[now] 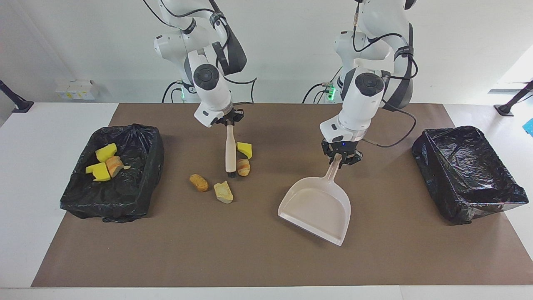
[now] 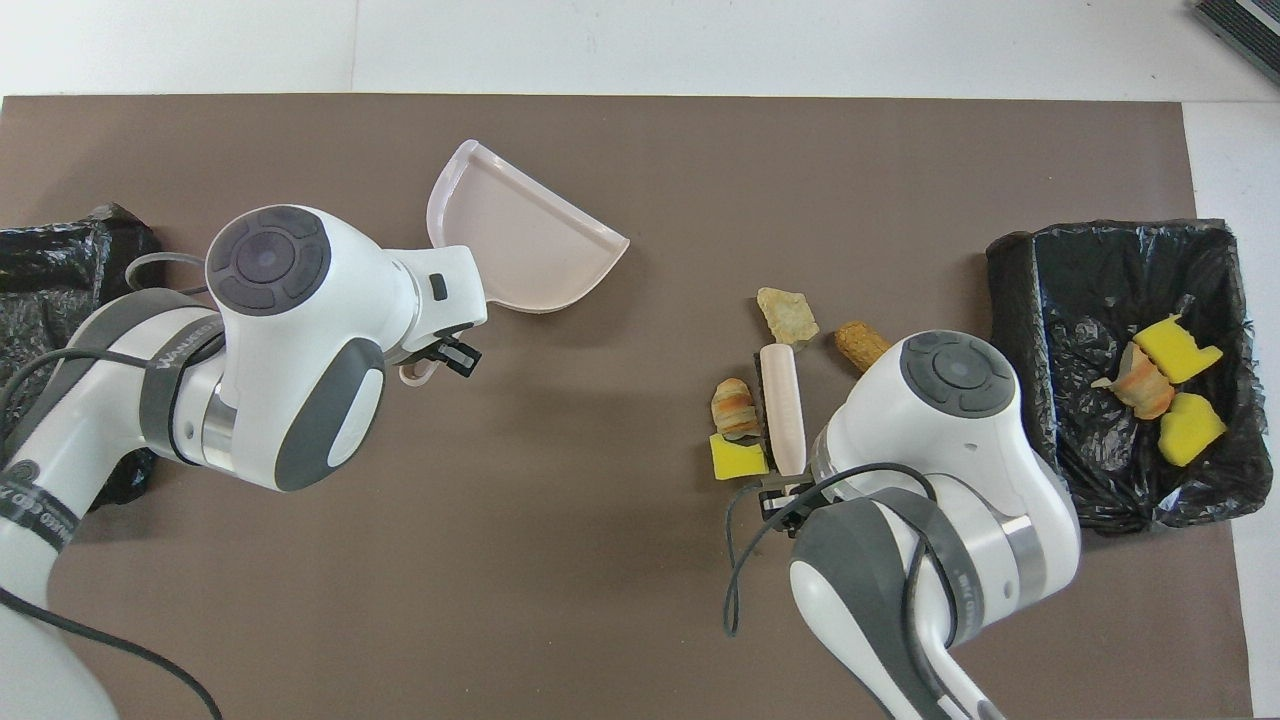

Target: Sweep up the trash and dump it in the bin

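Three of the seven trash lumps were already in the trash-holding bin [image 1: 112, 171] at the right arm's end of the table, so I'd say it was a bit under half done. Four were loose on the brown mat [image 1: 266, 258]: a yellow sponge chunk [image 1: 244, 149] and a striped bread piece [image 1: 243, 167] right beside the brush [image 1: 230, 151], plus a brown piece [image 1: 199, 182] and a pale chunk [image 1: 223, 192] farther from the robots.

The right gripper [image 1: 228, 123] was clamped on the brush handle, bristles down on the mat by the striped piece. The left gripper [image 1: 340, 160] was clamped on the dustpan [image 1: 318, 206] handle, pan empty and well apart from the loose pieces. The empty bin [image 1: 466, 173] sat at the left arm's end.

Only writing I spotted was some lettering on both arms' forearm bands, too small to read.
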Tool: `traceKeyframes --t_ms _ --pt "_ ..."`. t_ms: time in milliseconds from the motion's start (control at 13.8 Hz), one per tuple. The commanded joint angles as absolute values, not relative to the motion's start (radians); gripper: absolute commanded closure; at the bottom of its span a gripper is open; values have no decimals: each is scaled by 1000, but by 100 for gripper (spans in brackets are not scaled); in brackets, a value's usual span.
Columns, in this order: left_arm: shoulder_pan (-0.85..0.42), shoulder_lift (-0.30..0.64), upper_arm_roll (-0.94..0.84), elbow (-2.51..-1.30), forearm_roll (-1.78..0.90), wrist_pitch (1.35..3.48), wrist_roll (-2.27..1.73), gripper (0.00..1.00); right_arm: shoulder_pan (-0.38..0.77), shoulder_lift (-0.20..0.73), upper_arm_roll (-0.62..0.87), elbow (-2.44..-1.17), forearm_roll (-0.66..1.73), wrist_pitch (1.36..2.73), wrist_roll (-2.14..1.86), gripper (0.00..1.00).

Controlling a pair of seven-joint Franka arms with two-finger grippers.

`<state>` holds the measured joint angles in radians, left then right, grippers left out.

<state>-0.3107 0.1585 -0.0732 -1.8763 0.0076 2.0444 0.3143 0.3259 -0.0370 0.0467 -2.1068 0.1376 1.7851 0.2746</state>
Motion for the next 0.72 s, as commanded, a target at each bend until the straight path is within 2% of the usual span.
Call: traceKeyframes --t_ms 0,217,434,651 --pt "-261 126 -80 -1884 18 1941 568 100 258 -38 54 -2060 -34 1773 264 100" --pt "-216 114 -80 -1901 18 1905 855 100 239 6 45 -2005 -173 1790 154 100" --pt "-207 100 -80 -1928 18 1907 1084 100 181 102 46 -1922 -212 1811 91 100" --pt "-215 63 -81 -1999 20 1974 1138 100 160 138 46 -1936 -288 1836 40 100"
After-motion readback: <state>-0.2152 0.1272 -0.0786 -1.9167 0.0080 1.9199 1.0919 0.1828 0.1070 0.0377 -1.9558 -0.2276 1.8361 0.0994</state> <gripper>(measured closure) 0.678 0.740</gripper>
